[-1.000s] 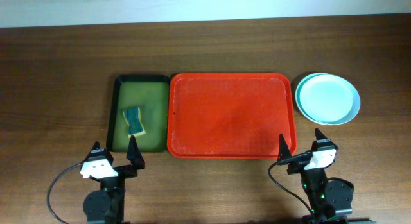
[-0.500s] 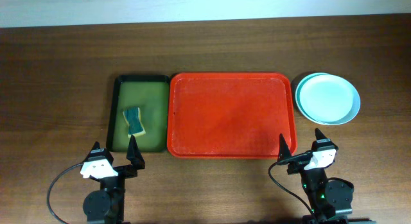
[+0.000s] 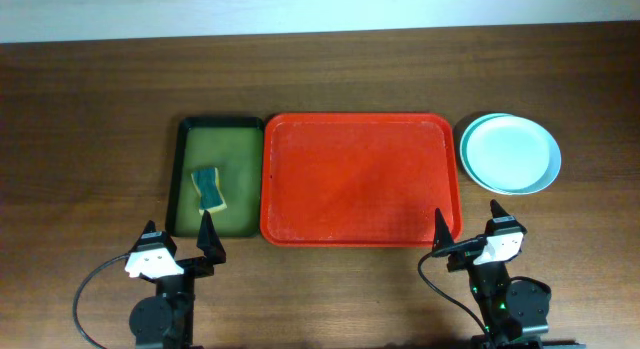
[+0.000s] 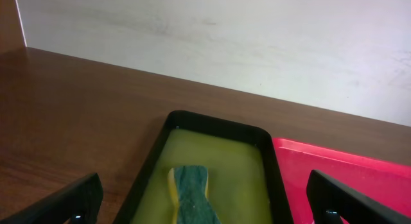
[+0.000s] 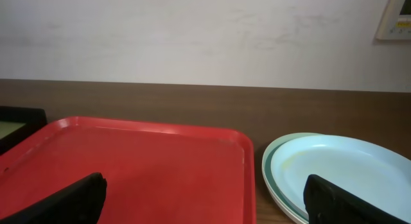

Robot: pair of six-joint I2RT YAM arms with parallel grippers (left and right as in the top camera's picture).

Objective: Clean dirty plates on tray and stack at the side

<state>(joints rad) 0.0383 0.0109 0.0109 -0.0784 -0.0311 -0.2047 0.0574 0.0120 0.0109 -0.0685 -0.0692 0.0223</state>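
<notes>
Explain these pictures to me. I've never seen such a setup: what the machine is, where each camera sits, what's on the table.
Two small robot arms sit at the near edge of a wooden table. The overhead picture looks straight down from a fixed camera. The other two come from cameras on each arm's wrist, so the black shapes at their bottom corners are that arm's own fingers. The left fingers face a dark green basin holding a sponge. The right fingers face the red tray, which is bare, and a stack of pale plates beside it. Both pairs are spread open, holding nothing.
</notes>
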